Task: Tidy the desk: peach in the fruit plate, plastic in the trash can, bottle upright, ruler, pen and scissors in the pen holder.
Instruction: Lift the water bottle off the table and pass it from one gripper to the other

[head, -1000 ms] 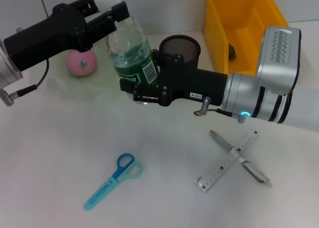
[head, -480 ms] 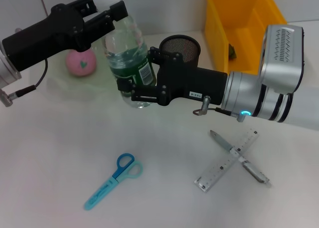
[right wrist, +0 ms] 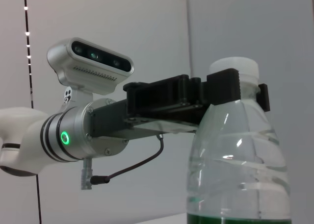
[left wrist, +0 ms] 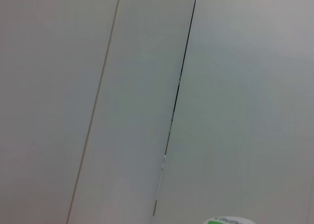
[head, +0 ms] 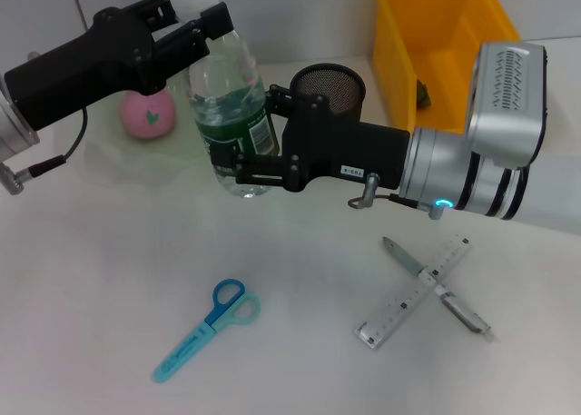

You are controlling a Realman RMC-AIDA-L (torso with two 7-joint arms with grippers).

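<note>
Nearest on the worktop (head: 82,279) are the scissors (head: 204,329), w/ the pen (head: 434,283) lying crossed over the ruler (head: 415,291) off to the right. Mid-way back the bottle (head: 229,115) is held upright in the air: left end effector (head: 192,20) is clamped on its neck under the cap, right end effector (head: 250,165) is at the label, can't tell if it's gripping. Behind that: pen holder (head: 329,83), peach (head: 148,115) in the fruit plate (head: 109,147), plastic (head: 423,91) in the trash can (head: 436,43).

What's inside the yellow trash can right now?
In the trash can, a small dark green wad, the plastic, shows at the right arm's edge. The right arm covers only part of the bin, so anything else there is hidden.
</note>
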